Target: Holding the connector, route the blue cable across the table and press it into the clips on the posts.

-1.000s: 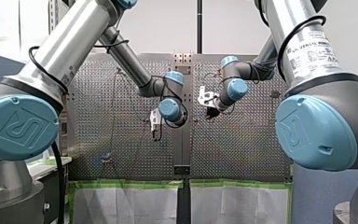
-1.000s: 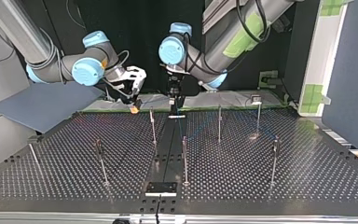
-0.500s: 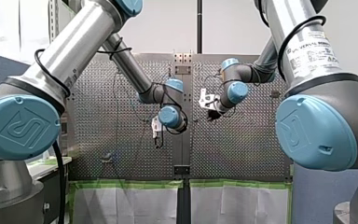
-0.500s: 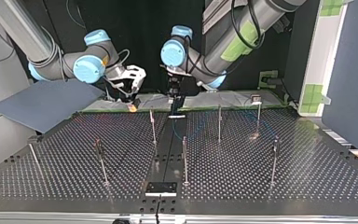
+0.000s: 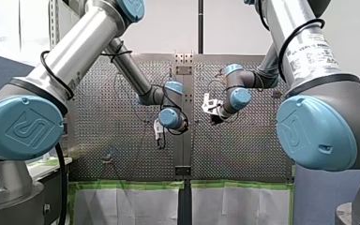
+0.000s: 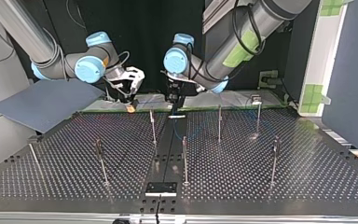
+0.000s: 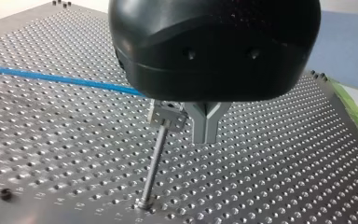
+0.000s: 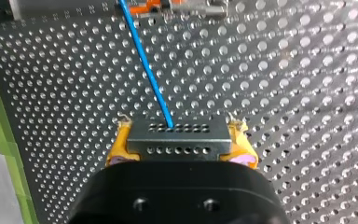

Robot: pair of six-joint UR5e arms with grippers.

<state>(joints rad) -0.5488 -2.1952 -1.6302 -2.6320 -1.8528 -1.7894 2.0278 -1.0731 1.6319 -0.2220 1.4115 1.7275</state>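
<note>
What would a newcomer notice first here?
Two big silver arms with blue joints, my left arm and my right arm, lean over a perforated table studded with thin posts. My right gripper pinches a grey connector between yellow pads, a bright blue cable trailing from it.

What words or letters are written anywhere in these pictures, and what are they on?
"UNIVERSAL ROBOTS": white label on my right arm's silver tube, front view; the last letters curve out of sight.
Small print below it: too small to read.
Raised logo, not clear letters: my left arm's blue cap and my right arm's blue cap.
Other views: no writing.
</note>
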